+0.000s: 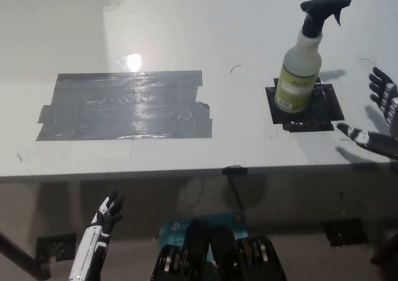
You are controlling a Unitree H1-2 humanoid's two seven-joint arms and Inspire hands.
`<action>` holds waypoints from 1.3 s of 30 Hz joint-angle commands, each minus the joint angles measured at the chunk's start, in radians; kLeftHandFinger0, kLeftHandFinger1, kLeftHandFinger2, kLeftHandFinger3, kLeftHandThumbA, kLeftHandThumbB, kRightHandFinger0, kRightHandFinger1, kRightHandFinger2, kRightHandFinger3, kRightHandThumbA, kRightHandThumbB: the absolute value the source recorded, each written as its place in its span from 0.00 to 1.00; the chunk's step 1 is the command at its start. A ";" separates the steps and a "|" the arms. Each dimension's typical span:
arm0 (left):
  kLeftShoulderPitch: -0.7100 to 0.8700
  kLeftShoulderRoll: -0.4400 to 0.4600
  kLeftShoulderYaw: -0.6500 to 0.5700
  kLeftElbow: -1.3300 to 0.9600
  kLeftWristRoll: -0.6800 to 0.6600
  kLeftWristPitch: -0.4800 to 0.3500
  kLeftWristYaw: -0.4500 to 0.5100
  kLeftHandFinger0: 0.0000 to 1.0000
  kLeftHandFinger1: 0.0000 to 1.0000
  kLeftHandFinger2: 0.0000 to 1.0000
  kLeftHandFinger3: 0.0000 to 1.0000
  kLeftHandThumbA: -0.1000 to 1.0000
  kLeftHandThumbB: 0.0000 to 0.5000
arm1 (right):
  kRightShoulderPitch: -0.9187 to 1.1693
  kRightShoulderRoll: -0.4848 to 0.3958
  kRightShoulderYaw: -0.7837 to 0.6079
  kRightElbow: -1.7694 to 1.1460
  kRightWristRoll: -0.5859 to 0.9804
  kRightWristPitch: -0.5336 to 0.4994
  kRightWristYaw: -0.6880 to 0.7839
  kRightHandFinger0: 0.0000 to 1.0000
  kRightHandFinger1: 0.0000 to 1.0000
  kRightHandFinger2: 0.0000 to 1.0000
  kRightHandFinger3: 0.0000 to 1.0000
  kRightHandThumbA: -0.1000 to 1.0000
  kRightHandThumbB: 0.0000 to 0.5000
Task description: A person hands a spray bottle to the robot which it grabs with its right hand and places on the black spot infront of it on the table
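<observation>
Head view, looking steeply down on a white table [249,20]. The black right hand [380,116] lies at the far right edge of the picture, over the table's right side and partly cut off by the frame; its fingers [379,82] are spread wide apart, one pointing up the picture and another [351,132] reaching leftward toward the middle of the table, and they enclose nothing. The spray bottle [301,69] stands upright on the black spot [323,110], a dark square patch on the table top, resting on the patch's left part with its black trigger head uppermost and its nozzle turned toward picture right; its translucent body carries a yellow-green label. The bottle is to the left of the right hand and clear of it, with bare black patch and white table between the two, the leftward finger ending just beyond the patch's lower right corner. A large rectangle of grey tape [124,105] covers the table's left half, well apart from the bottle. The white left hand [107,214] hangs below the table's near edge at lower left, fingers slightly parted and holding nothing.
</observation>
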 commanded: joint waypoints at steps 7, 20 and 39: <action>-0.020 0.015 0.009 -0.024 0.011 -0.019 0.003 1.00 1.00 1.00 1.00 1.00 0.02 | 0.289 0.073 0.095 -0.540 0.071 0.052 0.031 1.00 1.00 1.00 1.00 1.00 0.90; -0.008 0.018 0.003 -0.026 0.010 -0.007 -0.004 1.00 1.00 1.00 1.00 1.00 0.02 | 0.340 0.151 0.253 -0.276 -0.055 0.009 0.033 1.00 1.00 1.00 1.00 1.00 0.79; -0.006 0.012 0.001 -0.024 0.017 0.003 0.001 1.00 1.00 1.00 1.00 1.00 0.05 | 0.321 0.107 0.267 -0.149 -0.079 -0.011 0.057 1.00 1.00 1.00 1.00 1.00 0.78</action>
